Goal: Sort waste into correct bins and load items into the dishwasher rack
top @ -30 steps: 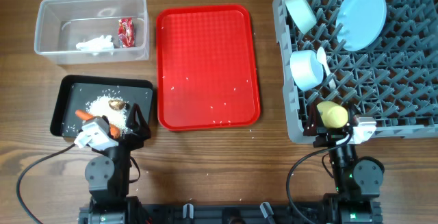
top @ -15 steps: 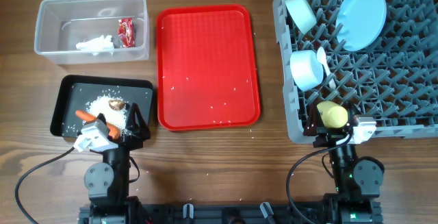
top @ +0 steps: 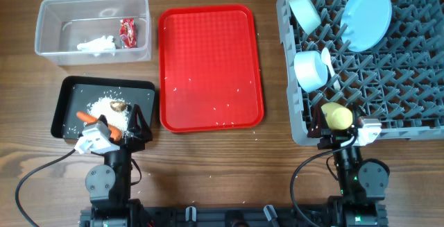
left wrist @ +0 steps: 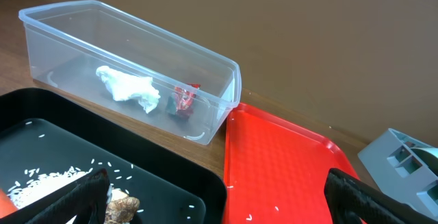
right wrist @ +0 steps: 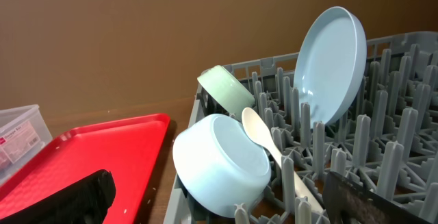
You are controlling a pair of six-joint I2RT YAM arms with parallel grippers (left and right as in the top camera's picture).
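Note:
The black tray (top: pixel 142 91) holds white rice (top: pixel 109 106), the carrot (top: pixel 86 116) and the brown lump (top: pixel 118 105). The clear tub (top: pixel 48 15) holds the tissue wad (top: pixel 96 44) and the red wrapper (top: pixel 127 32); both show in the left wrist view (left wrist: pixel 126 87), (left wrist: pixel 183 99). The grey rack (top: pixel 388 81) holds the plate (top: pixel 365 17), two bowls (top: pixel 305 13), (top: pixel 311 70), the spoon (top: pixel 327 60) and the yellow cup (top: pixel 339 116). My left gripper (top: pixel 121 126), (left wrist: pixel 215 203) is open and empty over the black tray's near right corner. My right gripper (top: pixel 338 131), (right wrist: pixel 222 203) is open at the rack's front edge by the cup.
The flat red tray (top: pixel 210 67) lies between the bins and the rack with a few stray rice grains on it. It also shows in the left wrist view (left wrist: pixel 280 162) and the right wrist view (right wrist: pixel 89 148). Arm cables trail along the table's front edge.
My left arm has barely moved. The right arm and all objects have not moved.

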